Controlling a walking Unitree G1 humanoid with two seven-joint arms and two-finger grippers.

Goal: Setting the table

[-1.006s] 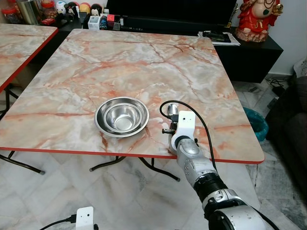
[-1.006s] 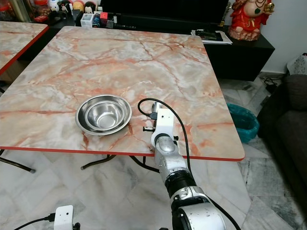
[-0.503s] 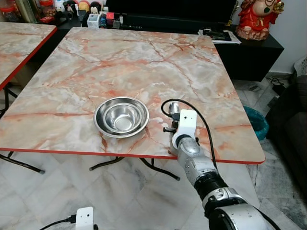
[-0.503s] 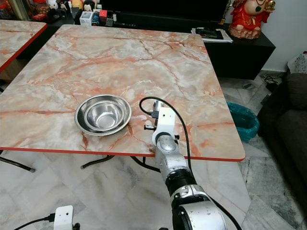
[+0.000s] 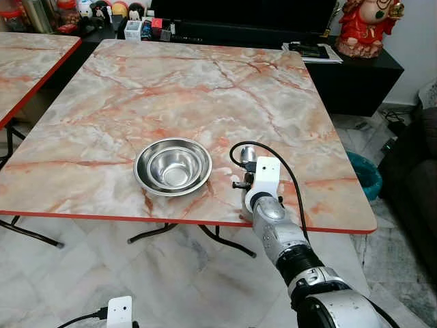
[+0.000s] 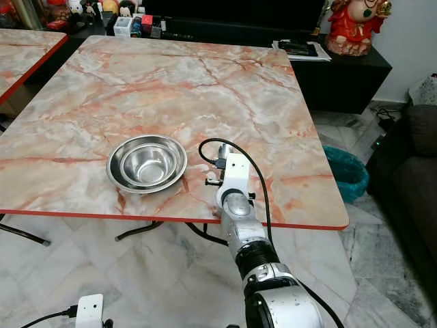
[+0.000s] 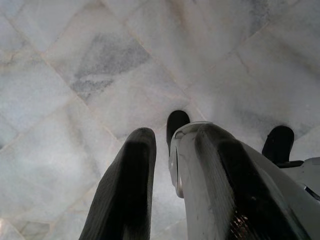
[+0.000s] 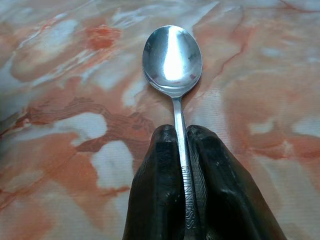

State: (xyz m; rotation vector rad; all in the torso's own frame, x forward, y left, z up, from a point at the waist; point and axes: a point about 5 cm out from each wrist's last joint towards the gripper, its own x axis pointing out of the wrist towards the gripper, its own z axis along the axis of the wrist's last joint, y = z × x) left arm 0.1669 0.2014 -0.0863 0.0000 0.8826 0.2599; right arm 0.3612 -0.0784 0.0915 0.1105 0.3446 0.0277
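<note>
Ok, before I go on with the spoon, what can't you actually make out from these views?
- Spoon: in the head views its bowl barely shows past the right wrist.
- Spoon handle: the end runs in between the right gripper fingers, hidden in the right wrist view.
- Pale thing beyond the empty left gripper: partly hidden, cut off by the frame edge.
- Shelf items behind the table: too small.

1. Square marble-look table (image 5: 205,89), pinkish with orange veins and a red edge, on black legs over a pale marble floor (image 5: 102,273).
2. Steel bowl (image 5: 173,166) sits near the table's front edge.
</note>
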